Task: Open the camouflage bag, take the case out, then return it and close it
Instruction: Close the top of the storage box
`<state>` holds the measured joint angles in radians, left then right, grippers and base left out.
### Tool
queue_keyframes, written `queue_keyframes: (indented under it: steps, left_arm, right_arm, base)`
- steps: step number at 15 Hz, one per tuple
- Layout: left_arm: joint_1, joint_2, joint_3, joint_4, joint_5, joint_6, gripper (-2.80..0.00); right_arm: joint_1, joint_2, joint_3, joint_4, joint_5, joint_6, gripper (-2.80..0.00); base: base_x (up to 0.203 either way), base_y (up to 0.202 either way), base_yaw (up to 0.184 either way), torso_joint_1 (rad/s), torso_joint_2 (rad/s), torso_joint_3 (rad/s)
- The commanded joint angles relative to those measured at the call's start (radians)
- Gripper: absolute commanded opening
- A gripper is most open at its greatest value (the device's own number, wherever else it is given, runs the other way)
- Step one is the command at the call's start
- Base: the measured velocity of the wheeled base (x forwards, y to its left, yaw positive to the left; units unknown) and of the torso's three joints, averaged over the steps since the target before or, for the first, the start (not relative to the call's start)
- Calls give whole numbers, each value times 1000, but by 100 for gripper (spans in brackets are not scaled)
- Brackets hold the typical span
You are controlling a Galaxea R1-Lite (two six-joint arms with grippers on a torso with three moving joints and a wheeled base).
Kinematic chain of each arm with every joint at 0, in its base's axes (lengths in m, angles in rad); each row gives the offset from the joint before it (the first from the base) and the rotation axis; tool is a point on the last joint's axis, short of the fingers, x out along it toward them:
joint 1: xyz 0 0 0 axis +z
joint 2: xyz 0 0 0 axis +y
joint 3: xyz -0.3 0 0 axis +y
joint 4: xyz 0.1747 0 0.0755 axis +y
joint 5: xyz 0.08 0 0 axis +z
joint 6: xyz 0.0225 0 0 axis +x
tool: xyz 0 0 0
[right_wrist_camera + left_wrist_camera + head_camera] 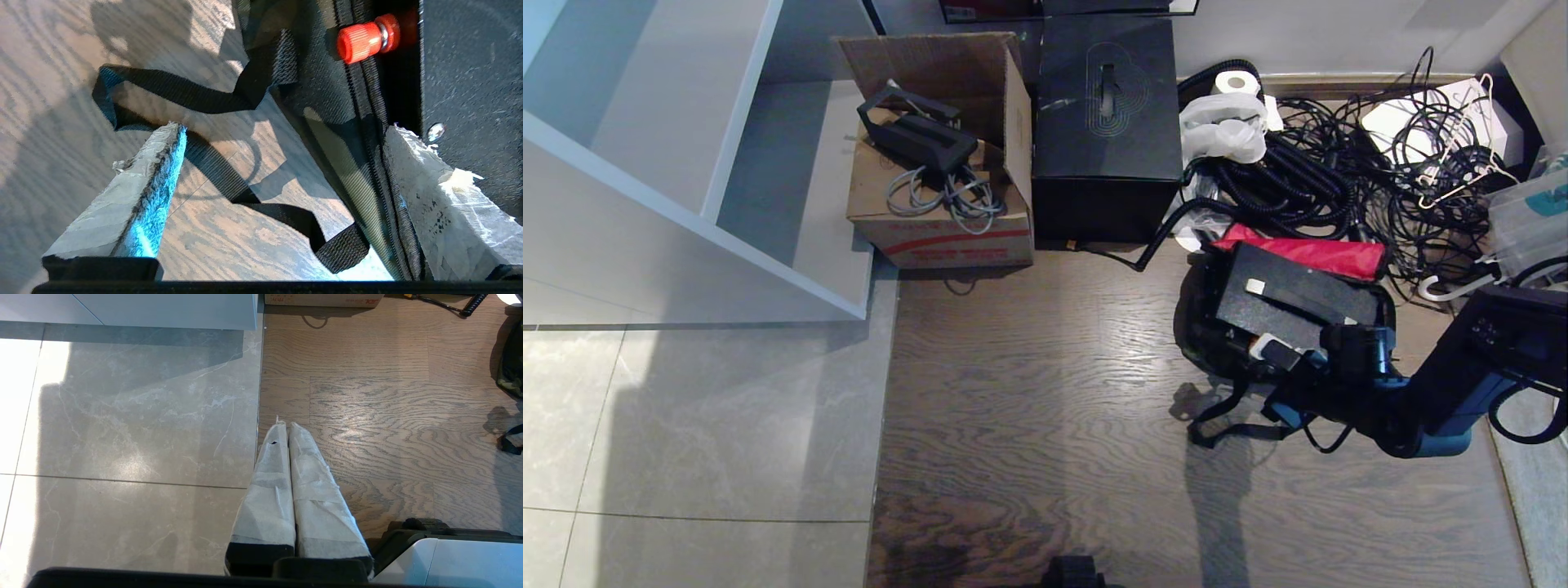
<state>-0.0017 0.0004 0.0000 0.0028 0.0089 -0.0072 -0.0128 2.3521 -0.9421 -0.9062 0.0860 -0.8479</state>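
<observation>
The right gripper point(282, 134) stood with fingers spread wide, straddling the near wall of the camouflage bag point(1217, 343); the case point(1290, 298) lay inside, just beyond one finger point(433, 192).

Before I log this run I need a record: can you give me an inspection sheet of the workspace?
Surface: wood floor, grey tiles at the robot's left.
Job's things: camouflage bag open, red lid lining up; case inside it.
Clutter: cardboard box, black cube box, toilet roll.
Grippers: right gripper open at the bag's rim, empty; left gripper shut, over the floor.
Cables: black tangle behind the bag.
Surroundings: white shelf.
</observation>
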Motion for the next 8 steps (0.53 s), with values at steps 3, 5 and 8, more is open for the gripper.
queue_keyframes:
  steps: [3,5,8]
  left_arm:
    - [0,0,0,0,0,0,-280]
    - [0,0,0,0,0,0,-280]
    - [0,0,0,0,0,0,-280]
  right_arm:
    - [-1,36,-38,-13,-3,-3,0]
    - [-7,56,-54,-12,-5,-3,0]
    - [-14,83,-96,-9,-20,0,0]
  base:
    - [0,0,0,0,0,0]
    - [0,0,0,0,0,0]
    - [0,0,0,0,0,0]
